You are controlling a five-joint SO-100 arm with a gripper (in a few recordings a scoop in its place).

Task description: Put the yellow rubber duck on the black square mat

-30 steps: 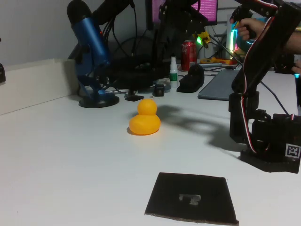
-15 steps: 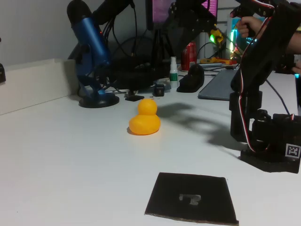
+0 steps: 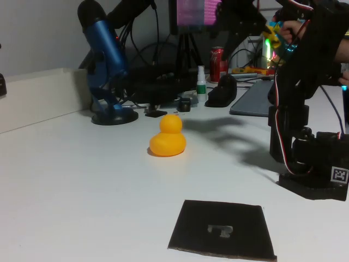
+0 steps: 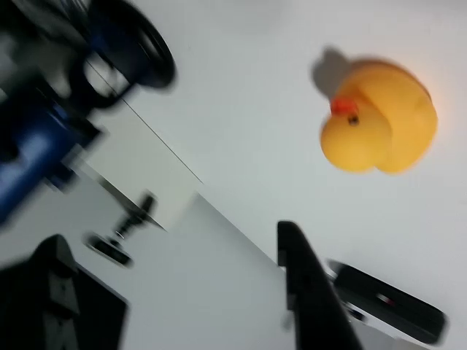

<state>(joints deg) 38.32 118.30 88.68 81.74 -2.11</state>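
On the right of the fixed view, black arm base [image 3: 311, 164] sits on the white table [image 3: 82, 185], fiducial tag on its front corner. Arm goes up from the base, upper link leans up and right, forearm reaches left over the desk clutter. Gripper [image 3: 237, 24] is high up near the top edge, dark against dark background, well above and right of the duck, touching nothing. Cannot tell from that view how the jaws stand. Wrist view is motion-blurred: one dark finger [image 4: 310, 292] pokes up from the bottom edge, the other isn't made out, so open or closed can't be told; nothing is seen held.

Yellow rubber duck [image 3: 168, 137] stands upright on the table mid-frame, head on top of the body, apart from everything. In the fixed view its beak isn't visible, seems to face away from camera toward the back. Wrist view shows duck [image 4: 379, 117] at upper right from above, orange beak pointing up-left in that picture, body trailing to the right, long axis roughly left-right with a slight tilt.

Black square mat [image 3: 222, 228] lies flat near the front edge, pale grey mark at its centre, well apart from the duck, nearer the camera and to the right. Nothing on it.

Blue microphone [image 3: 103, 60] on a round stand is left of the duck, behind it. Red can [image 3: 218, 63] and small white bottle [image 3: 201, 83] stand at the back.
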